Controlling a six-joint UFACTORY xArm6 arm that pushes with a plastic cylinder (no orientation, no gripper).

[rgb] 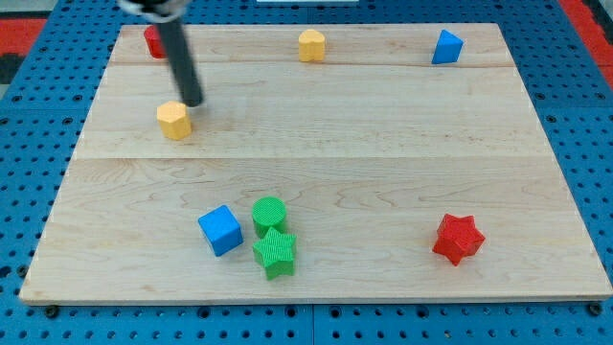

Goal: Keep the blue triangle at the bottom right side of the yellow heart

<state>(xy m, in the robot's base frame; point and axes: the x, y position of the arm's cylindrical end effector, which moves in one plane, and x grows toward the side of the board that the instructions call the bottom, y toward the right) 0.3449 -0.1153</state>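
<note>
Bright, even light; rod (179, 57) perhaps motion-blurred.

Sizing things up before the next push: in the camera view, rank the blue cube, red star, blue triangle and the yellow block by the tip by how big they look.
1. Blue cube and red star: alike, too close to rank.
2. Yellow block beside my tip.
3. Blue triangle.
The two front blocks lie towards the view's bottom, probably nearer the camera, so true sizes may differ less.

Lower left of the frame: blue cube (221, 230), green cylinder (269, 213) touching green star (276, 252). Lower right: red star (458, 239). Upper left: yellow hexagon (174, 120); red block (153, 40), partly hidden. Underneath: wooden board (383, 144), blue pegboard (38, 115).
</note>
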